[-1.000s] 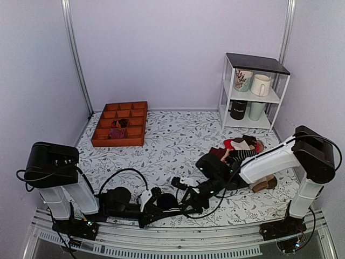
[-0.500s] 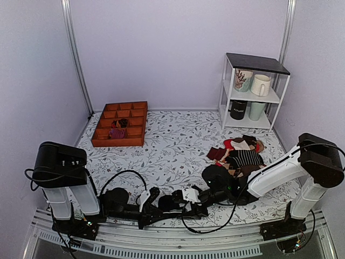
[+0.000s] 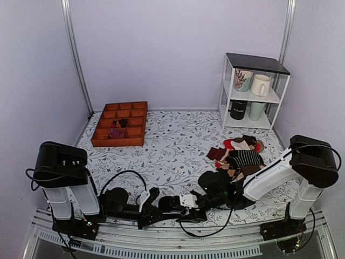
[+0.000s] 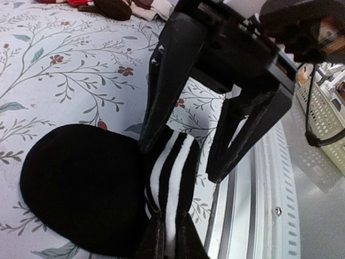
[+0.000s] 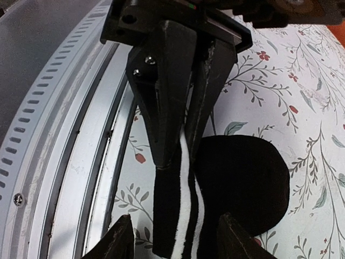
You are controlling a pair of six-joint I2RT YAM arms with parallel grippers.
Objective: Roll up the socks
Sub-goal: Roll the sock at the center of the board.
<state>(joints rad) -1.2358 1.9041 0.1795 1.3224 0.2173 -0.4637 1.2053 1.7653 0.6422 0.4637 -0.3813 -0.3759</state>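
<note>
Top external: both arms lay low along the near edge of the floral surface (image 3: 172,140). The left pincer (image 3: 163,206) and right pincer (image 3: 183,209) met nose to nose at the socks (image 3: 171,202), a dark lump hard to make out. Left wrist: left pincer (image 4: 170,237) was clamped on the white-striped end, with the black body of the socks (image 4: 81,183) flat on the surface. The right pincer (image 4: 181,159) stood spread astride the stripes. Right wrist: right pincer (image 5: 172,240) had its jaws apart on either side of the striped band. The left pincer (image 5: 180,148) pinched that band from opposite, and the socks (image 5: 242,183) lay beside the metal rail (image 5: 81,178).
</note>
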